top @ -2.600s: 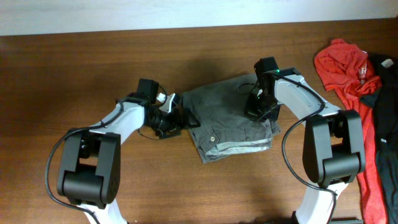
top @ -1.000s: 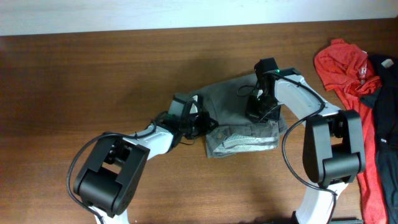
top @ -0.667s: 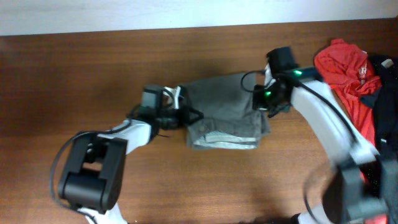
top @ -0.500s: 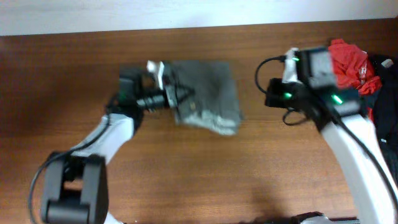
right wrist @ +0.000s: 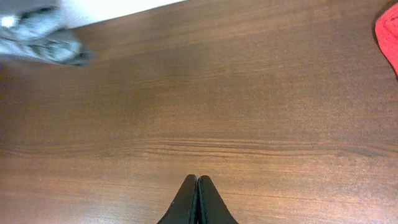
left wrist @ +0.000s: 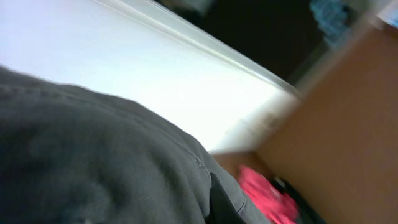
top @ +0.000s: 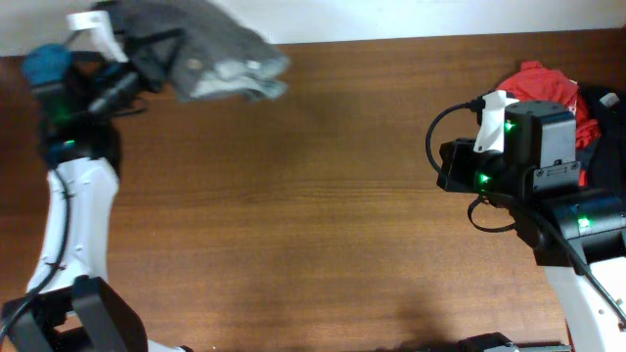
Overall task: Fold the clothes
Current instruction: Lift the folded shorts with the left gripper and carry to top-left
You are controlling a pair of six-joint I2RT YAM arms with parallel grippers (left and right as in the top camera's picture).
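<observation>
Left claw (top: 152, 57): clamped narrow on one edge of the grey-olive shorts (top: 217, 54), upper left of the overhead frame.
Shorts: bunched, carried by that claw at the far edge of the desk (top: 323, 215); their cloth fills the lower left of the left wrist view.
Right claw (right wrist: 197, 186): tips pressed together, holding nothing, over bare wood at the right.
Red garment (top: 538, 80): heaped upper right, well apart from the shorts.
</observation>
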